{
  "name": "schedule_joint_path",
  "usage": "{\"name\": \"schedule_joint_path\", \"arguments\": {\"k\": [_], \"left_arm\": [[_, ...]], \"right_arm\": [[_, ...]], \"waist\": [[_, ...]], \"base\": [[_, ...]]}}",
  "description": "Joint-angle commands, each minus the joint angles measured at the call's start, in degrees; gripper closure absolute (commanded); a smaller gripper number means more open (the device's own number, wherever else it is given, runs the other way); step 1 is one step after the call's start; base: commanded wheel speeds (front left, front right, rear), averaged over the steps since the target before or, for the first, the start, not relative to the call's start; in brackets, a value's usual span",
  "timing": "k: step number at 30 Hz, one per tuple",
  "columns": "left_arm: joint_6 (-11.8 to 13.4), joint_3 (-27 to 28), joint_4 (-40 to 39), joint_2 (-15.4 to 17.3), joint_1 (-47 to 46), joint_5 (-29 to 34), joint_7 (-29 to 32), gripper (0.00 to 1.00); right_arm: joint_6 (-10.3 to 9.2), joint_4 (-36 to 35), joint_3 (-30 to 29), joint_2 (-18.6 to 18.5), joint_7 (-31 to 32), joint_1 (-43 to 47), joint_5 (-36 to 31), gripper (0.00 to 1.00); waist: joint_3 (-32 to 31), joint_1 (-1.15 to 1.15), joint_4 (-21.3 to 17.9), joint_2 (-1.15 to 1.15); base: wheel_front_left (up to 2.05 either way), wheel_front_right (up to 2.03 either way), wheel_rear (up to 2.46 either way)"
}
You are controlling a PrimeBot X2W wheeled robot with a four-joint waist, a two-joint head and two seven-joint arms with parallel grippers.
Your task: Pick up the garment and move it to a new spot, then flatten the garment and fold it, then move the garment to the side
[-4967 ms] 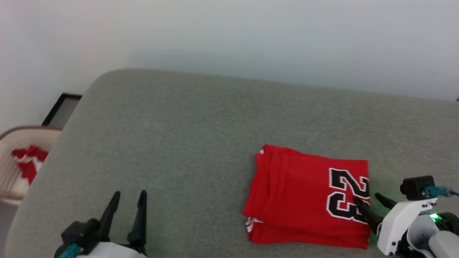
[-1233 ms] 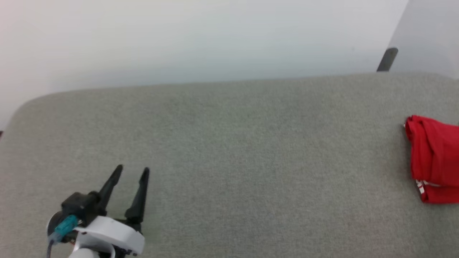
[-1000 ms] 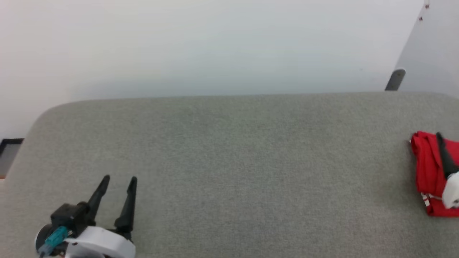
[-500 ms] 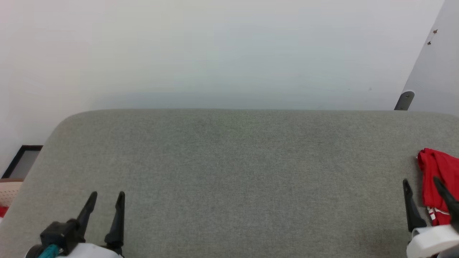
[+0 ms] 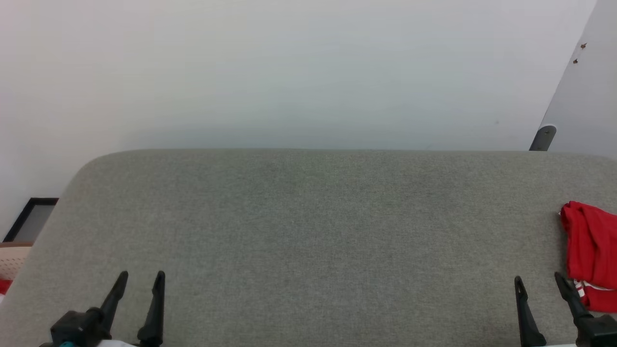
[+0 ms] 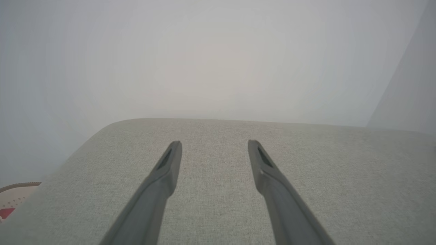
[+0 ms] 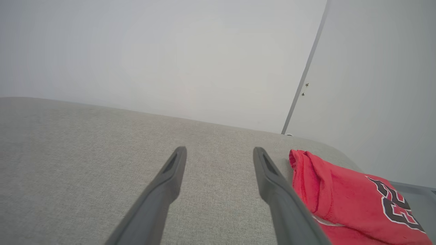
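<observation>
As right claw gapes — garment beside, folded

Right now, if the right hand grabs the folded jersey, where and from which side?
On the jersey, pinch the thick folded edge facing the open right hand, coming low across the grey surface: layers stack there, so one pinch likely catches all.

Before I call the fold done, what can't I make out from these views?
- garment: head view's right edge cuts it off; full outline unseen.
- Its near edge, right wrist view: behind a finger of the right gripper, and past the bottom edge.
- pale basket: cut by head view's left edge and the grey surface; contents unclear.
</observation>
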Motion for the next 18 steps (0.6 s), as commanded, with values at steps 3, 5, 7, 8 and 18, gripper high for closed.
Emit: {"name": "schedule_joint_path", "arguments": {"k": [3, 5, 7, 8, 18], "left_arm": [[-0.14, -0.08, -0.25, 0.31, 0.9, -0.43, -0.02, 0.0], [-0.14, -0.08, -0.2, 0.34, 0.94, -0.46, -0.02, 0.0], [-0.14, -0.14, -0.09, 0.34, 1.14, -0.54, -0.02, 0.0], [-0.14, -0.16, -0.06, 0.32, 1.24, -0.52, -0.02, 0.0], [-0.14, -0.28, -0.2, 0.05, 1.71, -1.08, -0.02, 0.0]], "right_arm": [[-0.06, -0.57, 0.29, 0.73, -0.24, 1.21, -0.15, 0.0], [-0.06, -0.65, 0.49, 0.85, -0.24, 1.34, -0.14, 0.0], [-0.06, -0.56, 0.76, 0.9, -0.24, 1.54, -0.11, 0.0], [-0.06, -0.52, 0.89, 0.89, -0.24, 1.59, -0.07, 0.0], [-0.06, -0.73, 1.67, 0.57, -0.24, 1.77, 0.52, 0.0]], "waist": [[-0.04, 0.0, 0.05, 0.0], [-0.08, 0.0, 0.05, 0.0], [-0.1, 0.0, 0.05, 0.0], [-0.08, 0.0, 0.03, 0.0], [-0.15, 0.0, -0.03, 0.0]], "base": [[0.0, 0.0, 0.0], [0.0, 0.0, 0.0], [0.0, 0.0, 0.0], [0.0, 0.0, 0.0], [0.0, 0.0, 0.0]]}}
